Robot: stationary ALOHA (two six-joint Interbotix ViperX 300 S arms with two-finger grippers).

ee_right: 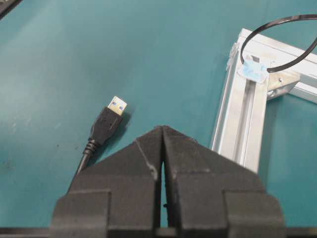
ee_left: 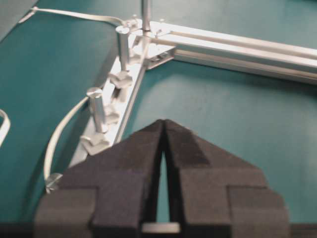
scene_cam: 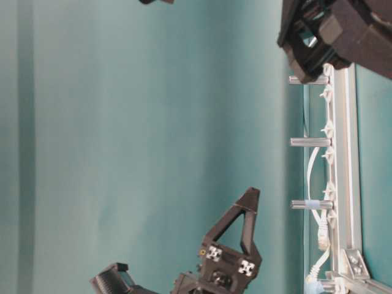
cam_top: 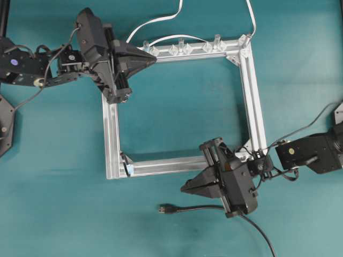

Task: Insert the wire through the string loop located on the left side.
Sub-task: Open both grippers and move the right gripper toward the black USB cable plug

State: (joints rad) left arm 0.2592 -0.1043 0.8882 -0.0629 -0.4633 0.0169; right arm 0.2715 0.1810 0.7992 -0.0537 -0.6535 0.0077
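Lying on the teal surface [cam_top: 64, 176] outside the near rail of the square aluminium frame [cam_top: 111, 139], the wire [cam_top: 214, 208] rested with its black USB plug [ee_right: 106, 124] pointing away from the right tool [ee_right: 162, 130], metal tip bared. The plug sat just beside and slightly ahead of that tool, apart from it and ungrasped. The right tool hovered over the near rail with its two black fingers pressed together, clenched on nothing. The string loop [ee_right: 280, 42] stood at the frame's near-left corner, fixed by a pale-blue tab [ee_right: 253, 71] to the rail, its thin dark arc rising above the corner bracket; in the overhead view the arc could be made out too, beside the tab. The wire had not entered the loop, and the plug lay well apart from it. The left tool [cam_top: 153, 59] was held over the far-left corner of the frame, likewise clenched and holding nothing, its fingers [ee_left: 148, 148] meeting at the tips. Clear plastic clips [cam_top: 177, 50] and upright pegs [ee_left: 95, 106] lined the far rail, with white cables [cam_top: 155, 21] running behind it.
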